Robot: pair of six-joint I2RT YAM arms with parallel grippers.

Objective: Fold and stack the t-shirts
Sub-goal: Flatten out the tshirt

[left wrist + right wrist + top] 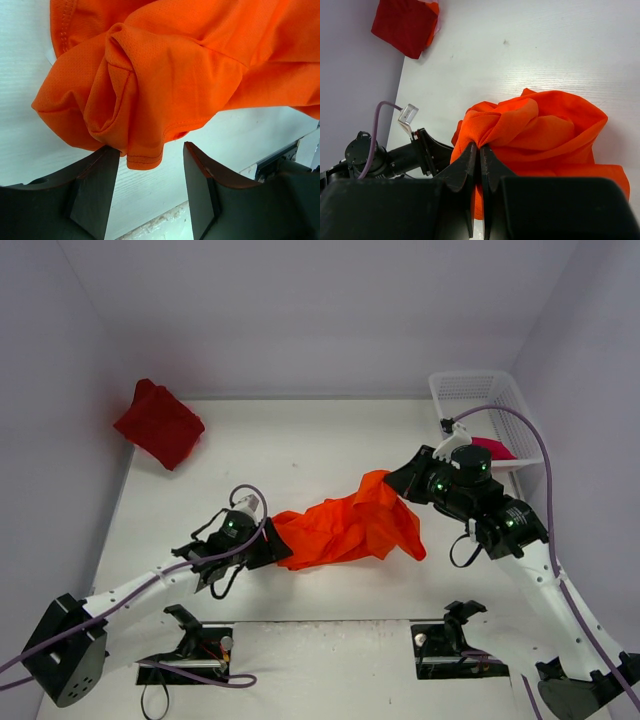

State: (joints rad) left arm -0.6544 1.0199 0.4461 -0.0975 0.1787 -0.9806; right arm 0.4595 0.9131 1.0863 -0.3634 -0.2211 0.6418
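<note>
Right wrist view: right fingers [468, 167] pinch orange t-shirt [545, 130]; left fingers [95, 185] parted.

"Where's the orange t-shirt [350, 525]?"
"Left of the basket [470, 388] and nearer, crumpled into a long, bunched heap on the surface [300, 440], with its basket-side end drawn up."
"And the dark red t-shirt [158, 425]?"
"Folded into a compact pad, far to the left of the basket."
"The crimson-pink t-shirt [492, 448]?"
"Inside the basket, with only a small patch showing."
</note>
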